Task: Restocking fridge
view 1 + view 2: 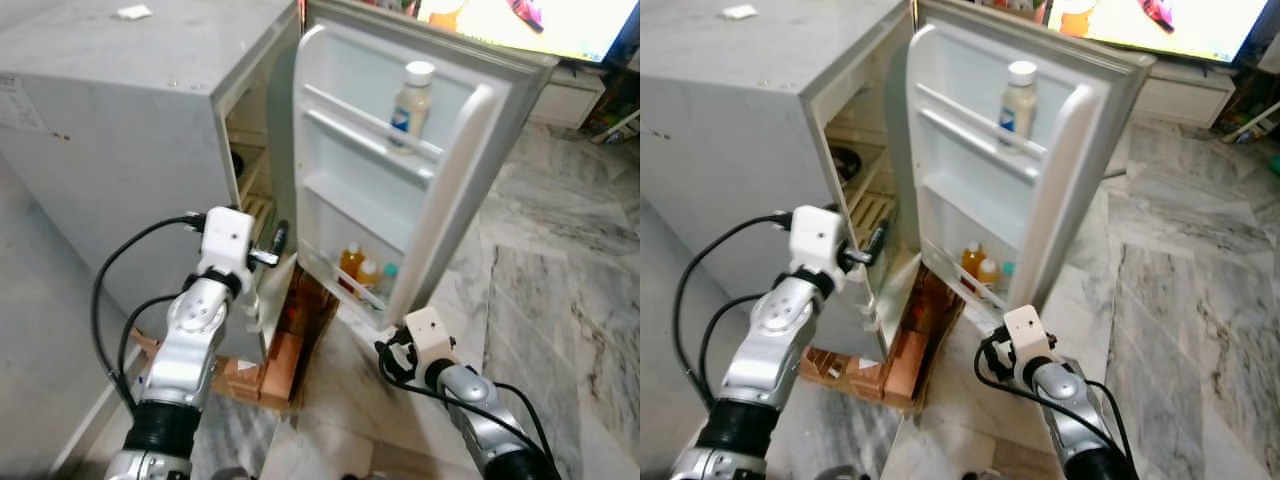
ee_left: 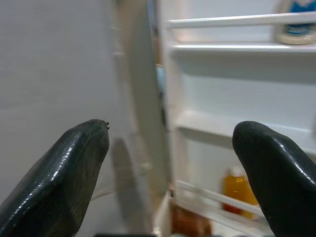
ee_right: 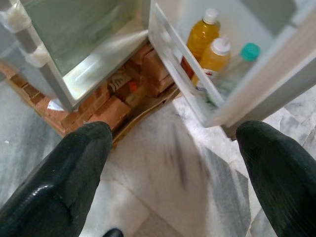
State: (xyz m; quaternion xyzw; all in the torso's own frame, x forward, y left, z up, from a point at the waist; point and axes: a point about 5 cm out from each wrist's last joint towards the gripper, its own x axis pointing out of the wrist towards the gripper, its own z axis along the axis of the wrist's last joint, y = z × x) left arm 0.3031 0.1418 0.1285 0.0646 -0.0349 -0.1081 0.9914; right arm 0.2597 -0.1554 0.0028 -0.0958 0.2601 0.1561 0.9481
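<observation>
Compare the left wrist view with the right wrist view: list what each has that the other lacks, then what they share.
Left wrist alone: the upper door shelf with the base of the white bottle on it, and the fridge's grey side wall.

Right wrist alone: the marble floor, a second orange bottle and a green-capped bottle.

Shared: the open door with its bottom rack and an orange bottle in it, the bricks under the fridge, and two spread black fingers in the foreground.

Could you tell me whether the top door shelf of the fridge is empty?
No, a white bottle stands on the top door shelf.
</observation>
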